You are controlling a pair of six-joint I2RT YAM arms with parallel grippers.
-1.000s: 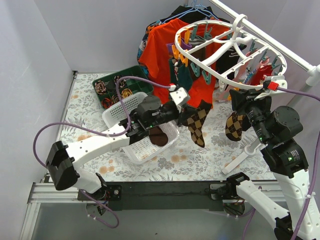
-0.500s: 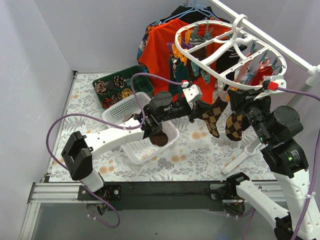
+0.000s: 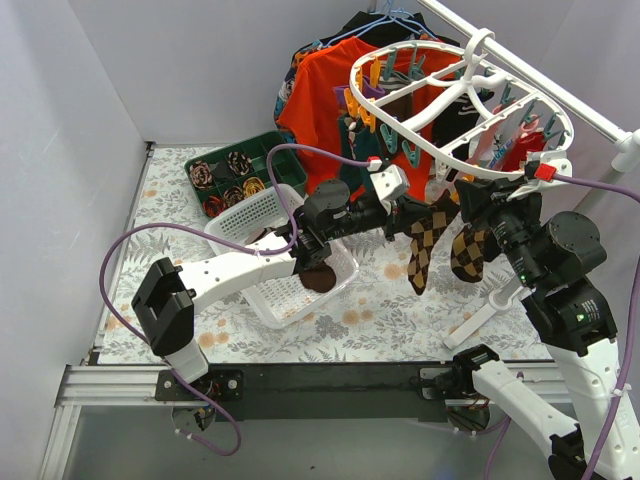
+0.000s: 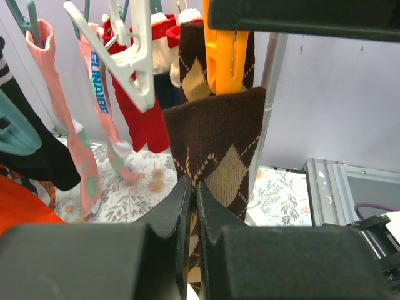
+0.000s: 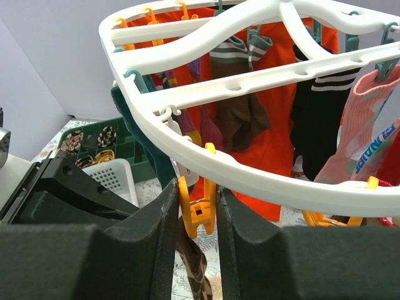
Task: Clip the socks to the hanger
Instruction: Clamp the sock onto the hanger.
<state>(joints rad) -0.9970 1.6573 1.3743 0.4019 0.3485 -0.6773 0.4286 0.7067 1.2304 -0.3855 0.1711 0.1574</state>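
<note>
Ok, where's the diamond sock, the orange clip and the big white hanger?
brown argyle sock (image 4: pixel 219 144), left wrist view, on its folded cuff.
orange clip (image 4: pixel 226 44), left wrist view, on its body.
white hanger (image 5: pixel 269 178), right wrist view, on its front rim.

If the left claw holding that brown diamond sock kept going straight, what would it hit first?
Most likely the orange clip, and the hanging sock behind it, right behind the held sock; depth is hard to judge.

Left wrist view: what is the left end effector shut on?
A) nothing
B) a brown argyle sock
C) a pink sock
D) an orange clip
B: the left end effector is closed with the brown argyle sock pinched between its fingers.
</note>
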